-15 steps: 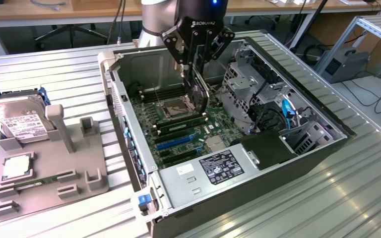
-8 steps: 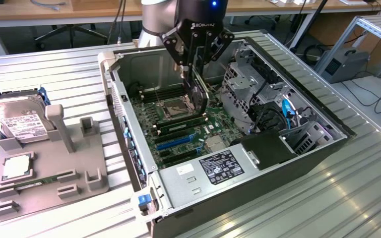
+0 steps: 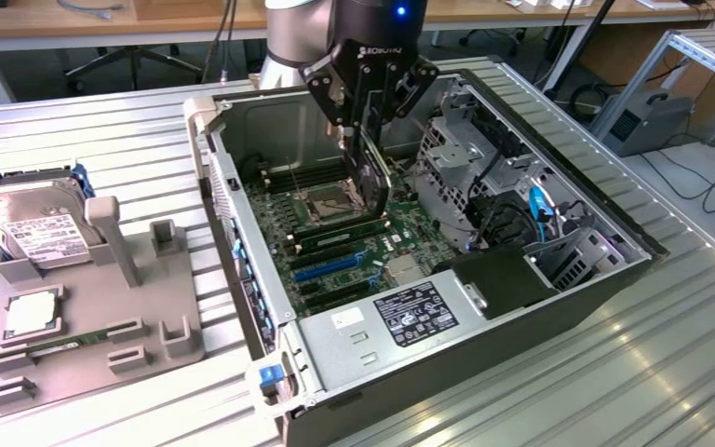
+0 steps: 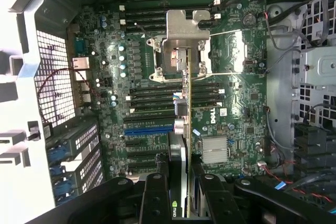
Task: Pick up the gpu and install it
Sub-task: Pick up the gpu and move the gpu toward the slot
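Clamping the gpu [image 3: 378, 186] on edge, the pincer [image 3: 365, 126] hung inside the open computer case [image 3: 227, 214], with the card upright over the motherboard [image 3: 332, 265], beside its processor socket. Pickup looked done and installation in hand; seating would demand the card's lower edge squared over the motherboard's blue slot [image 4: 148, 129].

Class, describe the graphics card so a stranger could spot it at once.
Start at the open grey computer case. Over its green motherboard, the robot's black hand grips a thin dark circuit card. It alone is held from above, standing on edge.
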Robot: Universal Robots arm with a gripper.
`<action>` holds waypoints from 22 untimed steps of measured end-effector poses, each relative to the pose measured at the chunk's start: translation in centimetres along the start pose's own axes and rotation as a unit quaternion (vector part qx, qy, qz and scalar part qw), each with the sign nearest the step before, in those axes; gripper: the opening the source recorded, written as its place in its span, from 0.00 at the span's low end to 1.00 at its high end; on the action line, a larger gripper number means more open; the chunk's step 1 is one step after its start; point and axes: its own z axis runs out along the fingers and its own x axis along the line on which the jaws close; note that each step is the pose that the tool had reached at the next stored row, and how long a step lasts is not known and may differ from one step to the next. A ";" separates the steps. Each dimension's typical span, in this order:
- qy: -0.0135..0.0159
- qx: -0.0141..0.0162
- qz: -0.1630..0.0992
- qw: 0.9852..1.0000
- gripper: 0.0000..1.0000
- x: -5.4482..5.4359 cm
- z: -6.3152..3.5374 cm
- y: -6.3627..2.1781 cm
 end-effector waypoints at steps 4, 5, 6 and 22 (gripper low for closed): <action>0.000 0.000 0.000 1.000 0.27 0.0 0.17 0.01; 0.000 0.000 0.000 1.000 0.27 0.0 0.22 0.01; 0.000 0.000 0.000 1.000 0.27 0.0 0.25 0.02; 0.000 0.000 0.000 1.000 0.27 -0.3 0.97 0.10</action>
